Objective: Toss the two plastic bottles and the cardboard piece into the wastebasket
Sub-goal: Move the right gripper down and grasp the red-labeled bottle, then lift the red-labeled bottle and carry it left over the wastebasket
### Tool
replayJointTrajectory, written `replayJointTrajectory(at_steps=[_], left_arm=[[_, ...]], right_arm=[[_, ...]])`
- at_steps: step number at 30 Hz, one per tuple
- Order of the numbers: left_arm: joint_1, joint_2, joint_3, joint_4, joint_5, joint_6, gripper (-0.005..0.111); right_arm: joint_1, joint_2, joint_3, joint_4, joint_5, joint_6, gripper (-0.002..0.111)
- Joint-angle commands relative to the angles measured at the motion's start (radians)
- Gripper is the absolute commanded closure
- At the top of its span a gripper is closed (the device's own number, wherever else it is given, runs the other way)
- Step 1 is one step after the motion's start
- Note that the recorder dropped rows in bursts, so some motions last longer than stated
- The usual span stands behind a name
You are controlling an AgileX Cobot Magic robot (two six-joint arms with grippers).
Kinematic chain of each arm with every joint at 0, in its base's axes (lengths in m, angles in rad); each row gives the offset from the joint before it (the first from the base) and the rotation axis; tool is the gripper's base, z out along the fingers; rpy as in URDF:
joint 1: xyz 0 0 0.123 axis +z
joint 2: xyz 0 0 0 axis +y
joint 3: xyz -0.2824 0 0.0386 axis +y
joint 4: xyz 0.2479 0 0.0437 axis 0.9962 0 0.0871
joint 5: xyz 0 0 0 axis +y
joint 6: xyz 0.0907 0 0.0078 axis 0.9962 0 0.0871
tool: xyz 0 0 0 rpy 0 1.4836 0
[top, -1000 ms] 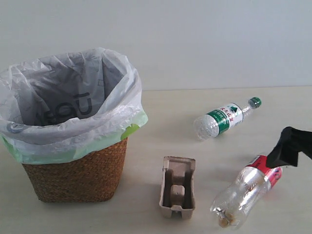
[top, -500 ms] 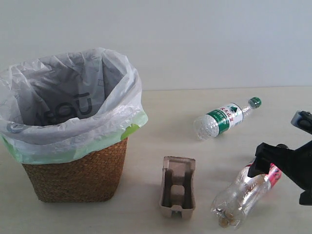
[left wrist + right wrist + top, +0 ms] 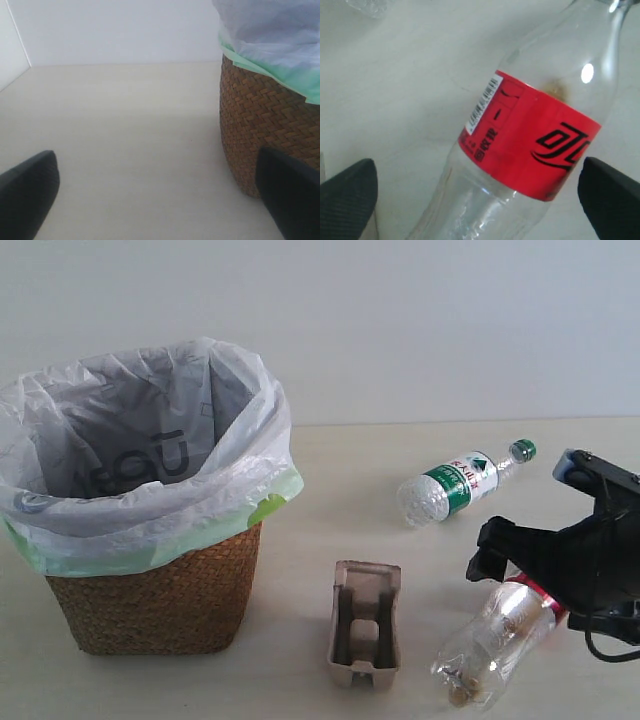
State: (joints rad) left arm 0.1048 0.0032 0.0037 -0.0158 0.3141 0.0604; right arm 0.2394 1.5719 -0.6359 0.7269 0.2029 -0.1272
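The wastebasket (image 3: 150, 590) stands at the left of the tabletop (image 3: 330, 500), with the left gripper (image 3: 160, 197) released beside its woven wall. The larger bottle (image 3: 495, 640) lies front right, its red label between the right gripper's (image 3: 510, 562) 2 spread fingers. The smaller bottle (image 3: 450, 485) lies behind it. The cardboard piece (image 3: 365, 635) sits between the wastebasket and the larger bottle.
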Motion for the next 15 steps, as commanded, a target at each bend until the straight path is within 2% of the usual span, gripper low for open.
replayJointTrajectory(at_steps=[1, 8, 11, 15], left_arm=[[0.002, -0.003, -0.004, -0.002, -0.008, -0.009, -0.001], [0.002, -0.003, -0.004, -0.002, -0.008, -0.009, -0.001], [0.002, -0.003, -0.004, -0.002, -0.008, -0.009, -0.001], [0.002, -0.003, -0.004, -0.002, -0.008, -0.009, -0.001]], right_arm=[[0.003, 0.004, -0.004, -0.001, 0.026, 0.001, 0.003], [0.003, 0.103, -0.004, -0.001, -0.016, 0.001, 0.006], [0.003, 0.116, -0.004, -0.001, -0.023, 0.001, 0.031], [0.003, 0.116, -0.004, -0.001, -0.032, -0.007, 0.082]])
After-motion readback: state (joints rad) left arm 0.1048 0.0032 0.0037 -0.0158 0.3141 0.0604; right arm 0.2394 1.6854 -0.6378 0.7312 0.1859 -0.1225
